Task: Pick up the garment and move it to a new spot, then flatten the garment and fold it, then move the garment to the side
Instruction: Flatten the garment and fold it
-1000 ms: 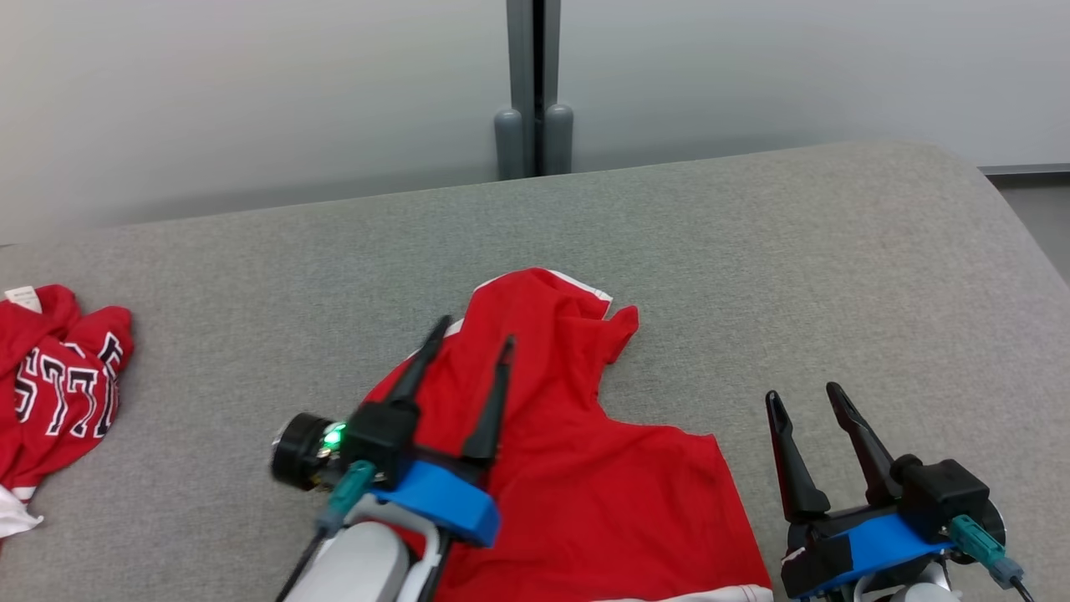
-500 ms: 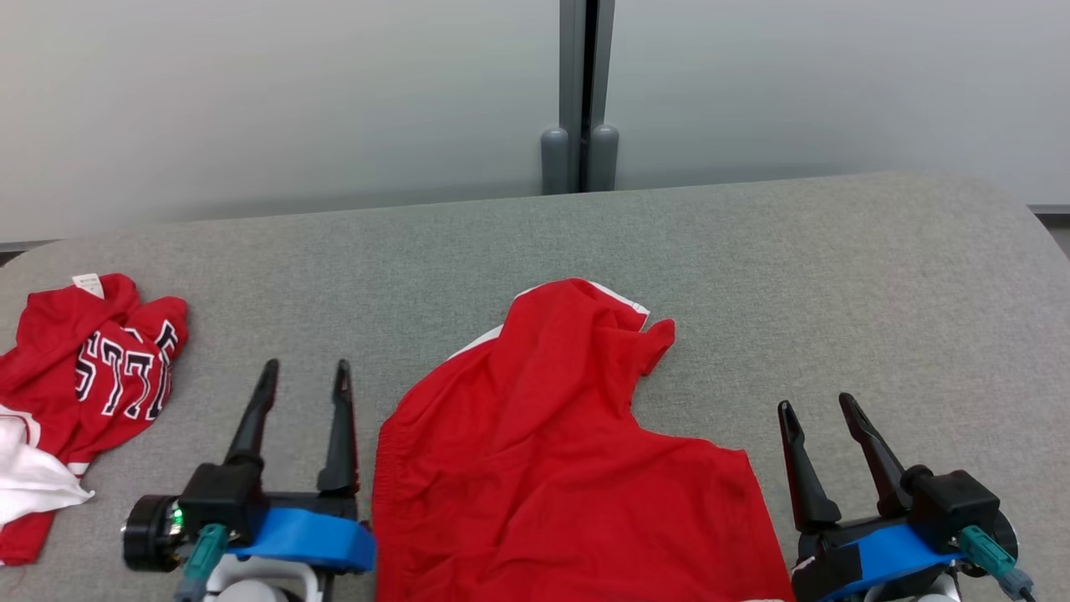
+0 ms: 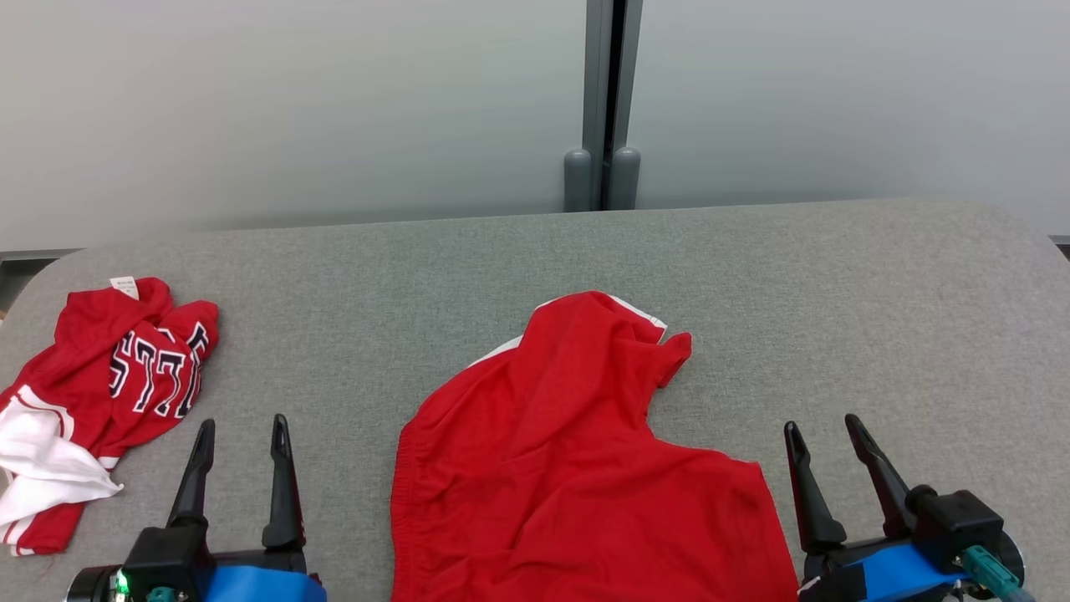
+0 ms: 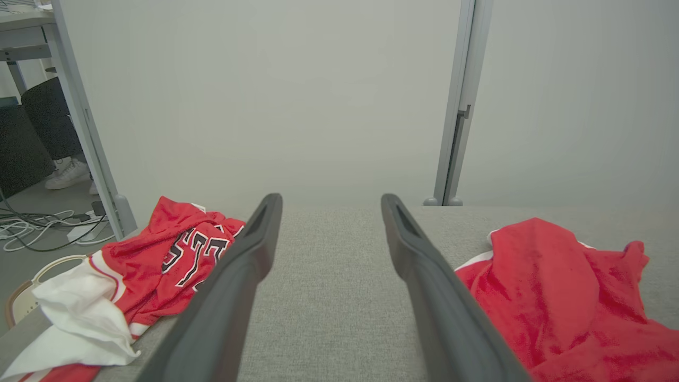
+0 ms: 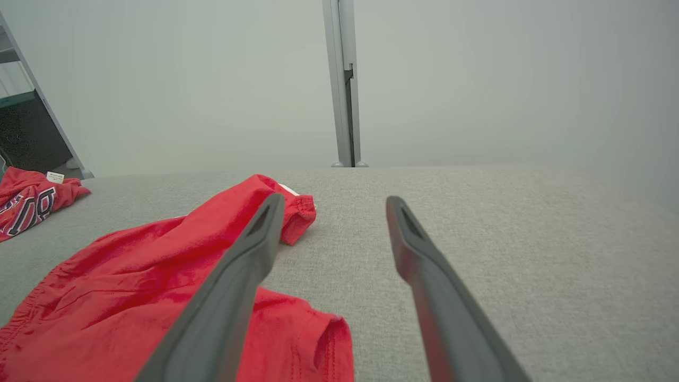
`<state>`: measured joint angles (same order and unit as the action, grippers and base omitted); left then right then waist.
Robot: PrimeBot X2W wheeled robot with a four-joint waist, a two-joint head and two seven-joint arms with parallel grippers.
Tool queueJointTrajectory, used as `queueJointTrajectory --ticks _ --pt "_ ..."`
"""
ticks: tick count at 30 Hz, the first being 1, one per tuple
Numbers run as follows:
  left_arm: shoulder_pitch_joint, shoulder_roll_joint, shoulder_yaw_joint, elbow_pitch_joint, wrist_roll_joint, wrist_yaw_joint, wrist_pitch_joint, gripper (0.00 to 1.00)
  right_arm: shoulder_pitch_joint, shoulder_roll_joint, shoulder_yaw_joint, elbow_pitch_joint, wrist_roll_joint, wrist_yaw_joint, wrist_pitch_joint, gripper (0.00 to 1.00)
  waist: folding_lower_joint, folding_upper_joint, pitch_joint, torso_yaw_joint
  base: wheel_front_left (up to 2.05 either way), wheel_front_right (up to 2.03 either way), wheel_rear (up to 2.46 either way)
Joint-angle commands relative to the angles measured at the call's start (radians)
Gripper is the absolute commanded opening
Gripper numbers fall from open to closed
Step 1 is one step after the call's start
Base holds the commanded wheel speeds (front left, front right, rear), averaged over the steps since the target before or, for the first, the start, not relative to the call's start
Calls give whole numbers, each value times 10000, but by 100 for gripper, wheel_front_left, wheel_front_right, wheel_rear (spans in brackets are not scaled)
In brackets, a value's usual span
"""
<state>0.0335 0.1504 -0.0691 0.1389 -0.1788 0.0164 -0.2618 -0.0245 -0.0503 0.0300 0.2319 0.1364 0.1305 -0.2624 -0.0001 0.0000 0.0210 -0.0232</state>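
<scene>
Head view: one plain red fabric garment is lying rumpled on grey fabric-covered surface, near edge cut off, between two grippers. Left gripper and right gripper are gaping, empty.
Left wrist view: garment lying right of left gripper; one lettered red-and-white jersey left.
Right wrist view: garment partly hiding behind right gripper's finger.

The crumpled red jersey bears dark, white-edged block letters, too folded to read. The print on its white tag is too small to read.
</scene>
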Motion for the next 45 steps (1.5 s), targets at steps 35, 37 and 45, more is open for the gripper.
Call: queueJointTrajectory --ticks 35,37,45 --pt "679 -645 -940 2308 676 -1393 -39 100 928 -2 427 1458 -344 5 -37 100 1 0 -3 57 0 0 0" --pt "764 -583 -1136 2428 668 -1409 -39 100 1033 -2 464 1639 -348 5 -37 100 1 0 -18 54 0 0 0" --pt "1269 -360 -1868 2774 462 -1482 -38 100 1268 -2 743 2344 -210 5 -18 100 1 0 -105 29 0 0 0"
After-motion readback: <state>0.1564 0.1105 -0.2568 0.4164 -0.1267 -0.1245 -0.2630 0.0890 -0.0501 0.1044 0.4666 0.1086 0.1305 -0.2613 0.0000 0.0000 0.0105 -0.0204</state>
